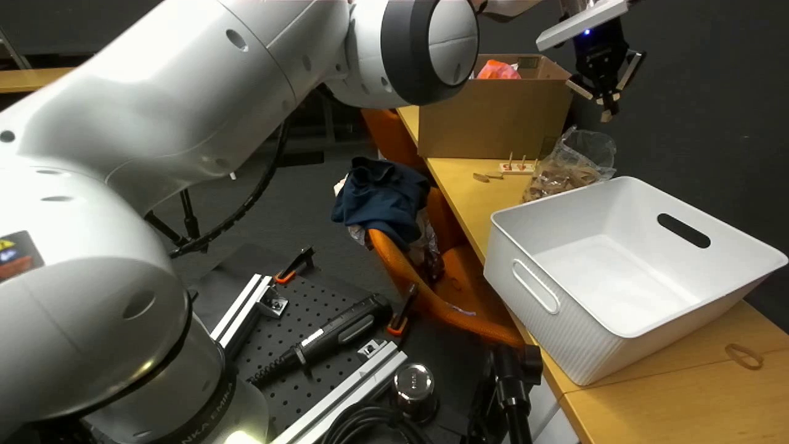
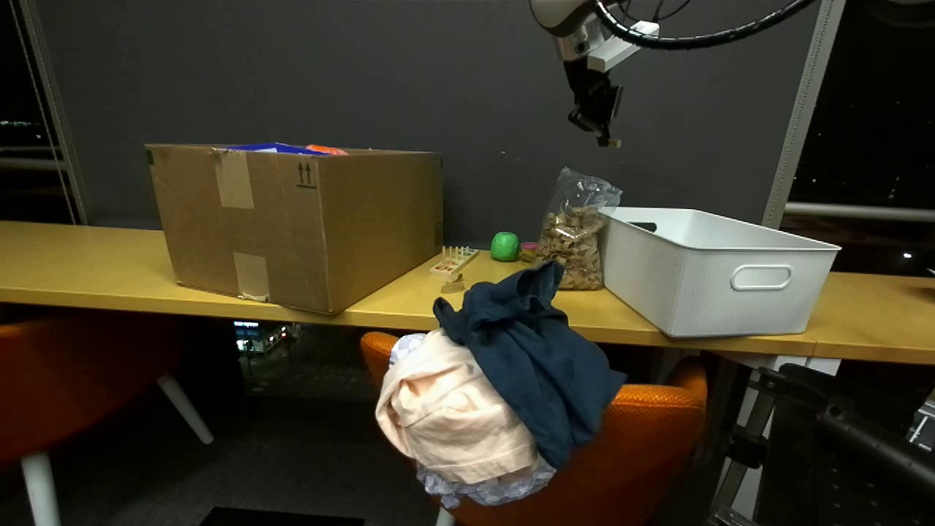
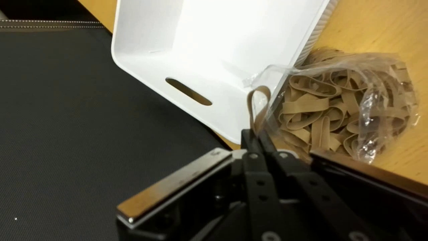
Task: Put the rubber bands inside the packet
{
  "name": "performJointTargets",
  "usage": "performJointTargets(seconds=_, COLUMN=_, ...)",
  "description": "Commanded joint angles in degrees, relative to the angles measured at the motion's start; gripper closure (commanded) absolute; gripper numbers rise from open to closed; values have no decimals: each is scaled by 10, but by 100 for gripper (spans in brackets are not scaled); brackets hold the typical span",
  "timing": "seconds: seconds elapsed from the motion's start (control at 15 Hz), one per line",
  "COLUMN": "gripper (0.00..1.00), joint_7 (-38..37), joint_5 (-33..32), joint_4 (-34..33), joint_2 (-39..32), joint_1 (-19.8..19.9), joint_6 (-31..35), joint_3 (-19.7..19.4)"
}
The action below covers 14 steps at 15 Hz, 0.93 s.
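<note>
While our black two-fingered tool [image 3: 256, 135], tips pinched together, holds one tan rubber band [image 3: 262, 114] above the clear crinkled plastic packet [image 2: 584, 187], we judge the band light, soft, springy. Best hold: one end.

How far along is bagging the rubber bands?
Done: many rubber bands lie inside the packet. In hand: the gripper is shut on one rubber band, not yet inside. Left: releasing it, then probably the loose band beside the white tub and the tan loops near the pegboard.
</note>
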<state>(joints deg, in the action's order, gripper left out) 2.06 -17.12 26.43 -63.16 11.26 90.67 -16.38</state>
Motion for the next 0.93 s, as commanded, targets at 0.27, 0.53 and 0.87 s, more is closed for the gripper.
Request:
performJointTargets(seconds=0.27, gripper=98, joint_7=-14, joint_5=26, joint_4=-22, joint_2=-37, joint_1=11, joint_6=-22, joint_3=29)
performJointTargets(seconds=0.53, gripper=60, joint_7=-23, joint_5=27, joint_4=-24, joint_2=-52, joint_1=10, joint_6=-16, joint_3=29)
performJointTargets(seconds=0.87, gripper=23, joint_7=-27, joint_5=18, joint_4=-8, joint_2=-39, joint_1=3, joint_6=7, joint_3=22)
